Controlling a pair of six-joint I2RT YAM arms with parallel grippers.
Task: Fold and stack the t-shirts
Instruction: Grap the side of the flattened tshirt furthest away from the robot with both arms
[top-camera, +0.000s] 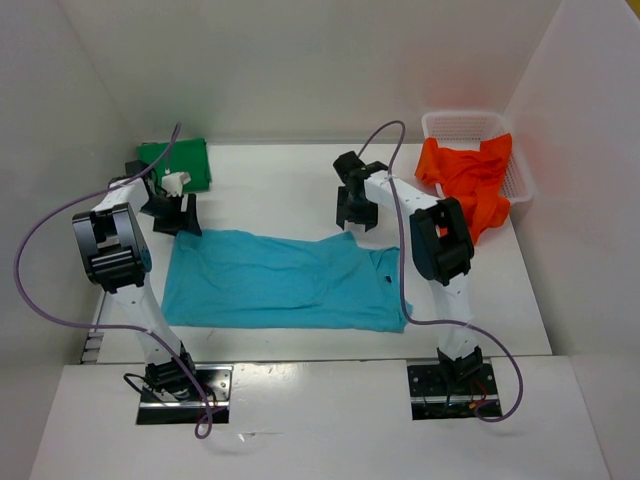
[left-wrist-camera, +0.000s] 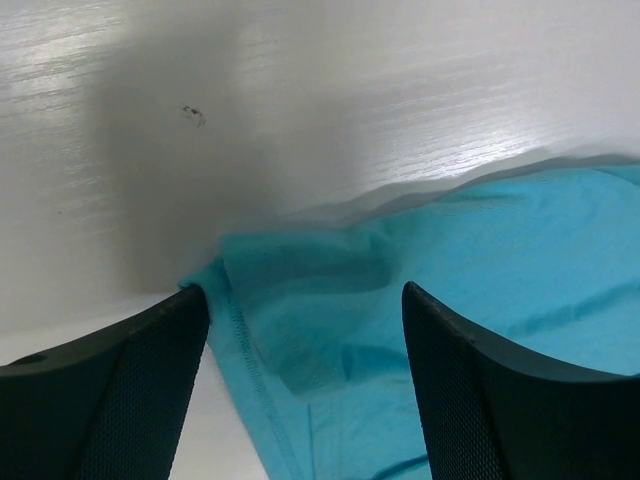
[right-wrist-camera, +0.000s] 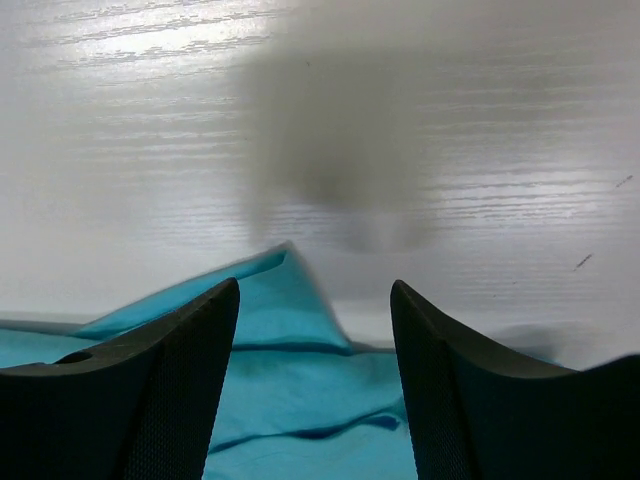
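At the middle of the table (top-camera: 270, 180) the turquoise t-shirt (top-camera: 280, 280) lies spread flat, apparently laid out for folding. The dark green t-shirt (top-camera: 178, 162) sits folded at the far left (the start of the stack, I judge), and the orange-red t-shirt (top-camera: 468, 178) hangs over the basket (top-camera: 450, 122). The left gripper (top-camera: 175, 218) straddles the turquoise t-shirt's far corner and the right gripper (top-camera: 355, 215) a raised point of its far hem. Each has its jaws wide apart, gripping nothing.
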